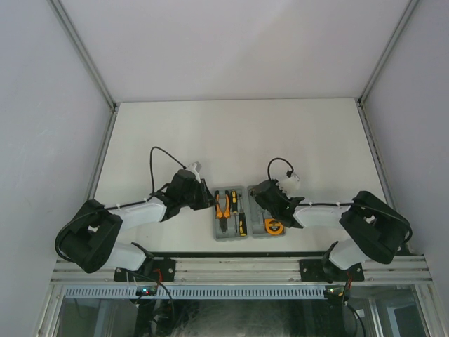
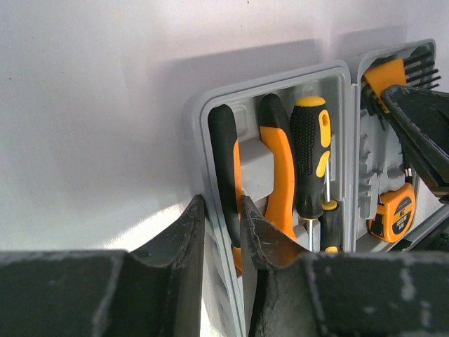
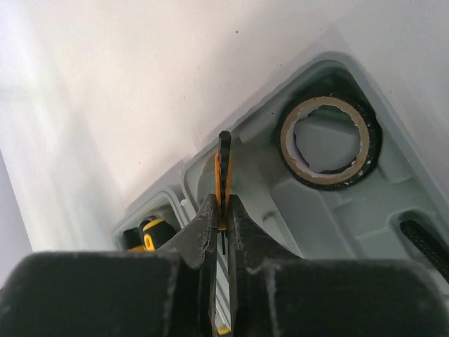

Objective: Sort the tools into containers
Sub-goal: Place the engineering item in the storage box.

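Right gripper [image 3: 222, 210] pinches the hex key set [image 3: 224, 168] edge-on, long axis pointing straight ahead, over the case [image 3: 309, 217]. Left gripper [image 2: 221, 203], part open, clamps the case rim

Lab: white-walled enclosure [image 1: 231, 49], aluminium rail [image 1: 238, 269].

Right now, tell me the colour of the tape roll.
The tape roll is black with a beige core; right wrist view shows it best.

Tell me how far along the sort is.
Done: pliers, screwdrivers, tape measure and black ring sit in the case. In hand: the right end effector pinches the hex key set; the left end effector clamps the case rim. Left: seat and release that set.
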Controlling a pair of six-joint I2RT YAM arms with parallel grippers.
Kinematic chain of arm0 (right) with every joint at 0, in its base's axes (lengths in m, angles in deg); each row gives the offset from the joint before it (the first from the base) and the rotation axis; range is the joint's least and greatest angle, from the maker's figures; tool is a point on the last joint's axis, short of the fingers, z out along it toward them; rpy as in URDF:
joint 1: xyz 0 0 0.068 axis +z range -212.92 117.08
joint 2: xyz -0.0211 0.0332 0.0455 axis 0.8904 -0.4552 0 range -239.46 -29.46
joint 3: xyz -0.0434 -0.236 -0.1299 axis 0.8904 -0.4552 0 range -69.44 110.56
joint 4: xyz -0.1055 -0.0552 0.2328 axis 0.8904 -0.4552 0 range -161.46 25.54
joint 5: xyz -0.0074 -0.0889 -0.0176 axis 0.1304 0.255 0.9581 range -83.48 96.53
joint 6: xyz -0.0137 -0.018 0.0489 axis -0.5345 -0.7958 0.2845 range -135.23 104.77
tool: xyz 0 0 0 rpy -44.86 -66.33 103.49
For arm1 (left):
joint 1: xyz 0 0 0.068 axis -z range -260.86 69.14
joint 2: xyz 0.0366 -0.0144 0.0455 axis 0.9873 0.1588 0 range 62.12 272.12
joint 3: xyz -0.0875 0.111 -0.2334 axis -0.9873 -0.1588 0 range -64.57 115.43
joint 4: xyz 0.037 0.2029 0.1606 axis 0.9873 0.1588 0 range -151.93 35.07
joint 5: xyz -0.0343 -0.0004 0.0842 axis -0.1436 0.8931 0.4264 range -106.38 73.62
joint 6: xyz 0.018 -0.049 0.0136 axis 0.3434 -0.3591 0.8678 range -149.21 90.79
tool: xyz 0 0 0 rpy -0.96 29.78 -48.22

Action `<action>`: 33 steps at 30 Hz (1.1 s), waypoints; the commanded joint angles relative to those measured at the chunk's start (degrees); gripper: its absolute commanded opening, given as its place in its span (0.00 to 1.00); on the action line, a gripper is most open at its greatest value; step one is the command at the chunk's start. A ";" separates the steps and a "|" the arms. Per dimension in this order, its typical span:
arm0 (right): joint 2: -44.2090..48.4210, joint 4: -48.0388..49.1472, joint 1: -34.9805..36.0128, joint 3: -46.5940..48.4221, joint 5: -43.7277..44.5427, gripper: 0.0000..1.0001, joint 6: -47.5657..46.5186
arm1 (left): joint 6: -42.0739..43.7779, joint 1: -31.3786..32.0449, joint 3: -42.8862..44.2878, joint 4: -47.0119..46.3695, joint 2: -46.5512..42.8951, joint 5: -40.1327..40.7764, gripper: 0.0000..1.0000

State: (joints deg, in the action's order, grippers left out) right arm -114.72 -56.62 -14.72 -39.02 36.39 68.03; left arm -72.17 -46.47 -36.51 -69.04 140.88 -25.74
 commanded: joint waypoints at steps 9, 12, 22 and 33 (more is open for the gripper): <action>22.33 11.03 0.12 -7.38 -0.54 0.00 -34.82 | 1.83 0.70 1.75 3.05 1.02 -0.29 0.20; 28.29 18.89 -0.77 -11.07 -6.02 0.00 -48.23 | 2.44 0.73 2.07 3.74 1.13 0.16 0.20; 38.06 18.00 -4.80 -10.83 -30.89 0.00 -89.71 | 6.72 0.41 4.90 9.80 2.01 1.73 0.18; 32.91 -3.43 -2.46 -5.06 -38.39 0.00 -132.39 | 10.37 -2.66 5.33 14.35 0.37 3.14 0.18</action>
State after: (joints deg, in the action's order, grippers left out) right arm -80.01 -53.80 -18.76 -46.56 -0.11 -44.90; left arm -66.90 -47.61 -31.86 -60.47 141.71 -25.64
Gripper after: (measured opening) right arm 0.022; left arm 0.263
